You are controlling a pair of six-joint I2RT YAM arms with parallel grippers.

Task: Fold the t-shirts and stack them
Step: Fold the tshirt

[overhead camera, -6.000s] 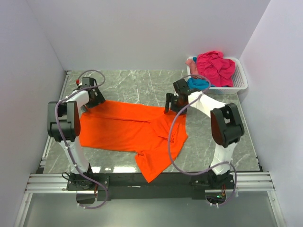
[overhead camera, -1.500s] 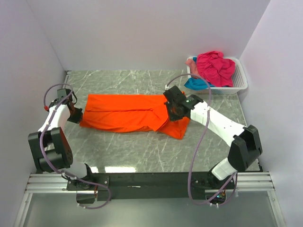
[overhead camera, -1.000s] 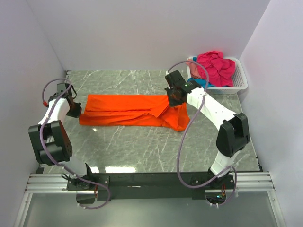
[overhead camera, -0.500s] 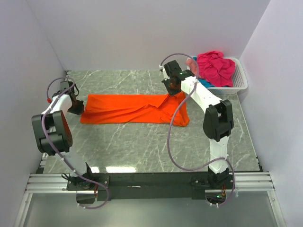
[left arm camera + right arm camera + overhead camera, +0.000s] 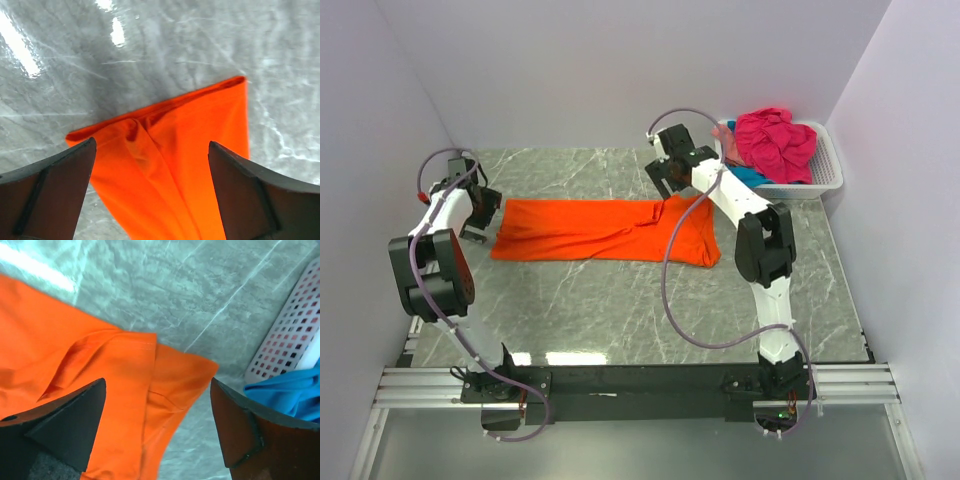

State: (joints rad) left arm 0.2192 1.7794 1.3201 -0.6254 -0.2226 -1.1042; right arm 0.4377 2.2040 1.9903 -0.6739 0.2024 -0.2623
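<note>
The orange t-shirt [image 5: 595,228] lies folded into a long band across the middle of the marble table, its right end bunched and wider. It also shows in the left wrist view [image 5: 175,165] and the right wrist view [image 5: 100,385]. My left gripper [image 5: 478,222] is open and empty just above the band's left end [image 5: 150,185]. My right gripper [image 5: 665,185] is open and empty above the band's far right corner [image 5: 160,435]. Magenta [image 5: 775,140], teal [image 5: 738,176] and pale pink [image 5: 723,131] shirts lie in the basket.
The white slatted basket [image 5: 825,170] stands at the back right corner; its wall shows in the right wrist view [image 5: 290,340] with teal cloth [image 5: 290,395]. White walls close in the table on the left, back and right.
Both grippers carried the shirt's near half back over itself, folding it into a band. In the last few seconds both let go and rose; the right arm swung toward the back.
</note>
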